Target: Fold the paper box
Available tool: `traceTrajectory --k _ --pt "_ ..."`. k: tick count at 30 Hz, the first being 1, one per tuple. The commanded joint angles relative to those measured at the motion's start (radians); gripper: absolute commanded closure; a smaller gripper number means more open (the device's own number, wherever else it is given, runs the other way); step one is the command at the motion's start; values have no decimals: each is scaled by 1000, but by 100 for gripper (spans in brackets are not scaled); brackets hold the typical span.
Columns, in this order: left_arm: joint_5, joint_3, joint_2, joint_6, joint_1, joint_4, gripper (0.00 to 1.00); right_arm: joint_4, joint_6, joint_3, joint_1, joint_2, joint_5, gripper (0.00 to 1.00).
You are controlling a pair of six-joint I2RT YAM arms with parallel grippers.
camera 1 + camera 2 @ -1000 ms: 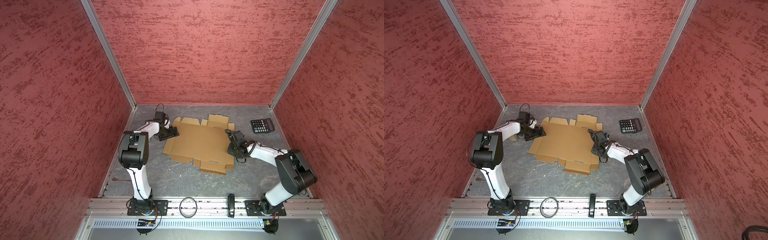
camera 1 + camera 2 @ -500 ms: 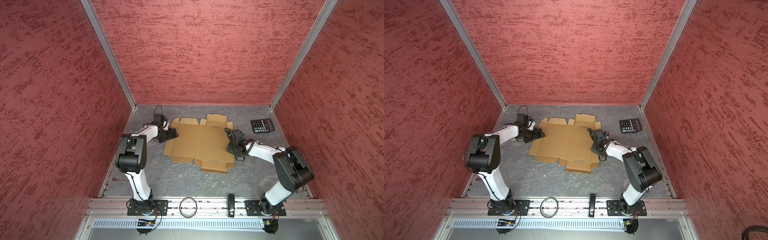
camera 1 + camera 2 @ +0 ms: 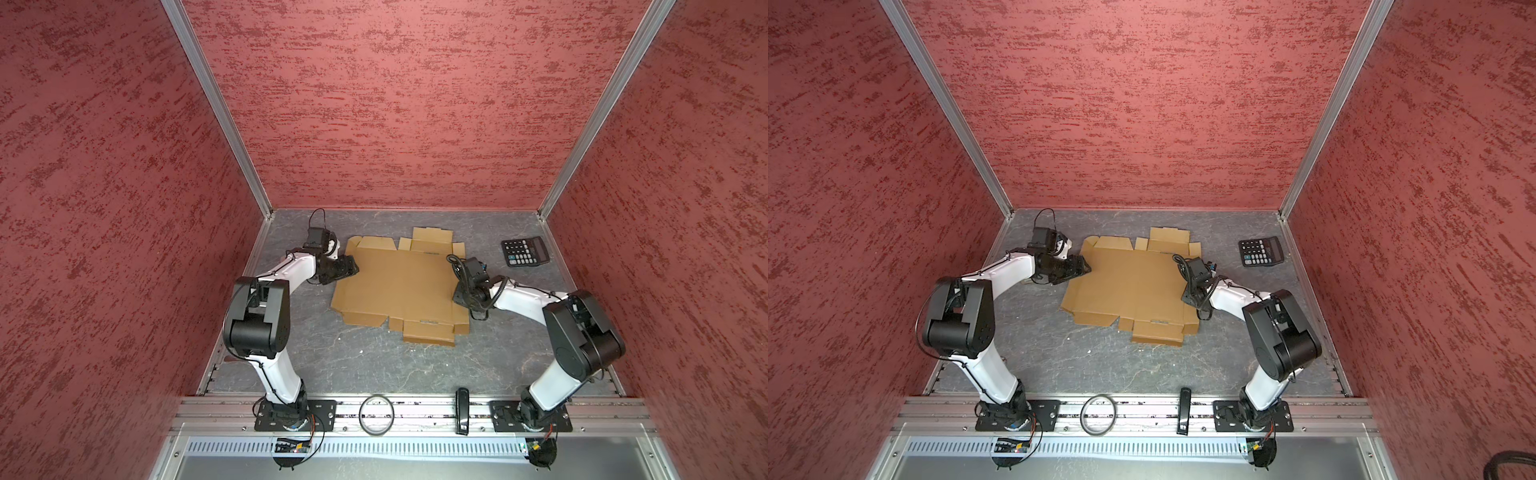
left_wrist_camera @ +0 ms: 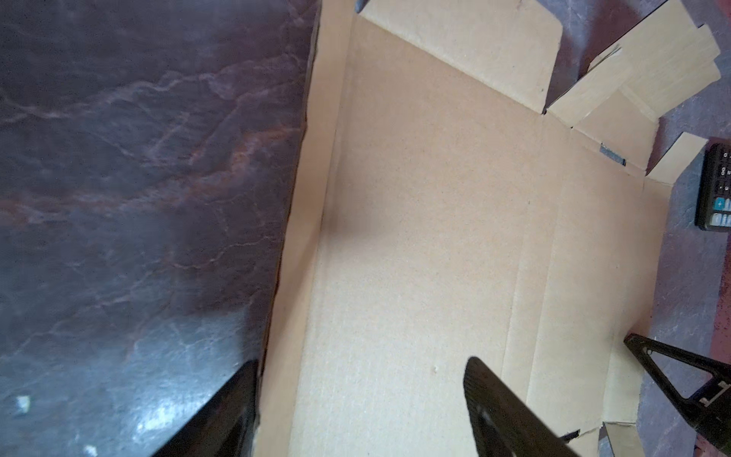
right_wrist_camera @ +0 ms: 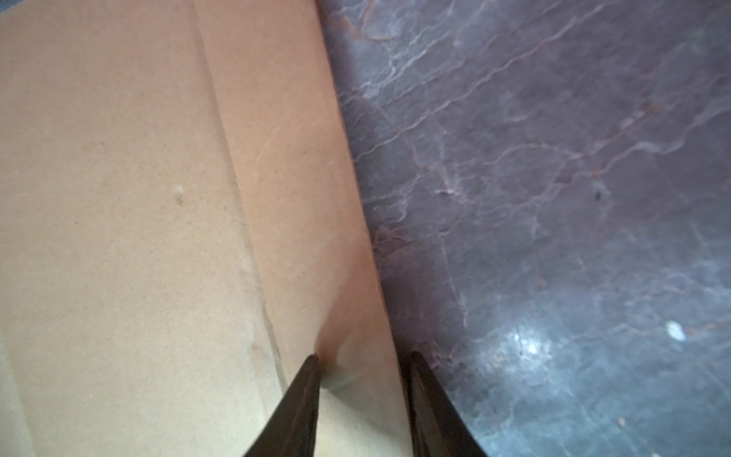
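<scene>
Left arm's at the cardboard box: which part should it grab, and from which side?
Grip the narrow creased strip along the paper box's left edge, coming from the table side. It looks tilted up, so a finger can probably get under; the main panel lies flat. The open left gripper straddles that edge.

Mottled red walls (image 3: 395, 104), grey veined floor (image 3: 374, 365), aluminium corner posts (image 3: 216, 108).

Paper box (image 3: 399, 286): matt brown corrugated cardboard, creased. Counter (image 3: 374, 365): glossy, dark, veined like stone. Walls (image 3: 395, 104): rough red plaster texture. Calculator (image 3: 524, 251): black plastic.
</scene>
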State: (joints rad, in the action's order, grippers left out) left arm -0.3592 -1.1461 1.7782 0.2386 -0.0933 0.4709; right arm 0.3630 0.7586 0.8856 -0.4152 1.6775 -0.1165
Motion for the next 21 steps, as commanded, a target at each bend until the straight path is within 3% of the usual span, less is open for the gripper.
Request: traceTrajectory --k 1,9,21 --pt "-14 11 5 1 -8 8 21 91 7 -21 -5 47 -4 63" --pt "6 -5 32 -2 -32 18 27 83 2 -23 -5 56 0 63" --pt "108 -60 100 3 -48 73 54 112 -17 -1 -5 42 -21 62"
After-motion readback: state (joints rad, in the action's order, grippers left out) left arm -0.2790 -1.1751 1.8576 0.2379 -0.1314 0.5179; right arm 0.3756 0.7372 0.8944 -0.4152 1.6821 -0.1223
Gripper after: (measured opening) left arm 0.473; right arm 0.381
